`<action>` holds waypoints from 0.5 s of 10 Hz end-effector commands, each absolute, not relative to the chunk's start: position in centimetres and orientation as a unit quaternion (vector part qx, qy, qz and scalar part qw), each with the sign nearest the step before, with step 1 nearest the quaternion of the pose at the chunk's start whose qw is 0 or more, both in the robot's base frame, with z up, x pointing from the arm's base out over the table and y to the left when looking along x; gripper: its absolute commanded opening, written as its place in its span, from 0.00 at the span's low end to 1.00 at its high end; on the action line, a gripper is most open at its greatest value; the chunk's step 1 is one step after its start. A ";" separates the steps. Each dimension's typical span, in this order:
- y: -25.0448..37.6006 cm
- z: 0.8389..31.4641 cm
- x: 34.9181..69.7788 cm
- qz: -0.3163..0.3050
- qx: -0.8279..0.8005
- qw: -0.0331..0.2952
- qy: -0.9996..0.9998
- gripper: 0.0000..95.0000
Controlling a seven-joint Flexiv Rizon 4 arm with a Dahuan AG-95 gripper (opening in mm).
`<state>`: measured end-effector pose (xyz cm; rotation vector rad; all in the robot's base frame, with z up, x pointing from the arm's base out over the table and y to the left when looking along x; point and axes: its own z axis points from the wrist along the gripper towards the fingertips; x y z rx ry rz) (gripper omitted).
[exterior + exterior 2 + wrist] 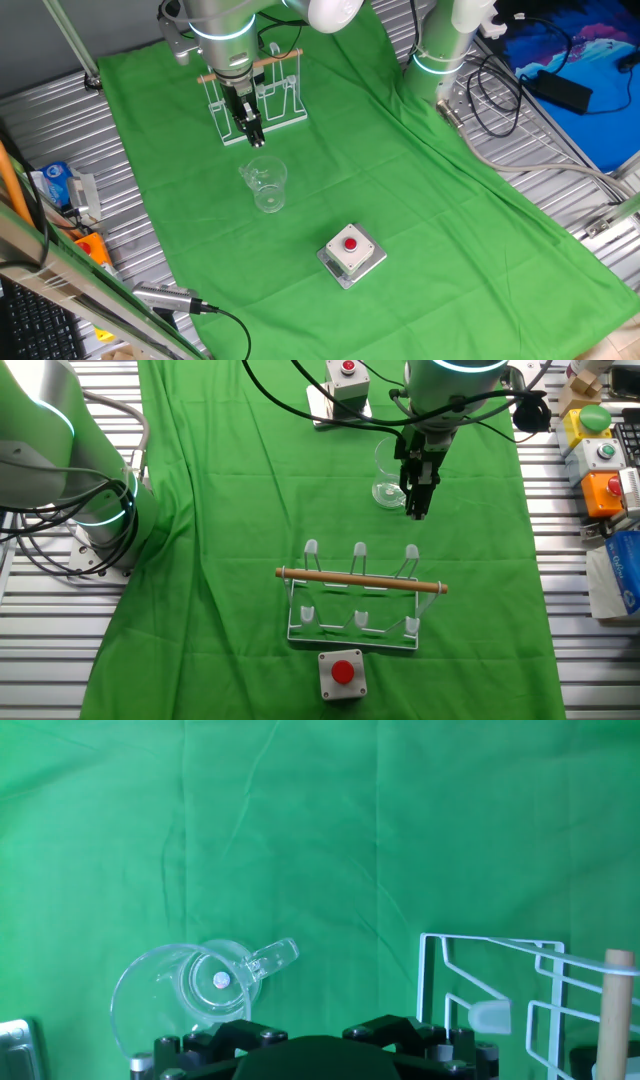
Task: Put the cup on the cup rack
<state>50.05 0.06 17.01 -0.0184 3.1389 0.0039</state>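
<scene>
The clear cup (265, 186) stands upright on the green cloth, handle to one side. It also shows in the other fixed view (386, 475) and at the lower left of the hand view (195, 990). The white wire cup rack (257, 98) with a wooden top bar stands behind it; it shows in the other fixed view (356, 600) and at the right of the hand view (500, 1010). My gripper (254, 138) (417, 508) hangs above the cloth between rack and cup. Its fingers are wide open and hold nothing.
A grey box with a red button (351, 254) sits in front of the cup. A second button box (342, 674) sits by the rack. Another robot base (440, 50) stands at the cloth's edge. Cables and clutter lie beyond the cloth.
</scene>
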 end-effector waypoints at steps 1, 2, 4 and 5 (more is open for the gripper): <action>0.0 17.0 50.0 0.029 -0.146 0.061 0.987 0.00; 0.0 17.0 50.0 0.029 -0.146 0.061 0.987 0.00; 0.0 17.0 50.0 0.029 -0.147 0.061 0.987 0.00; 0.0 17.0 50.0 0.029 -0.148 0.061 0.987 0.00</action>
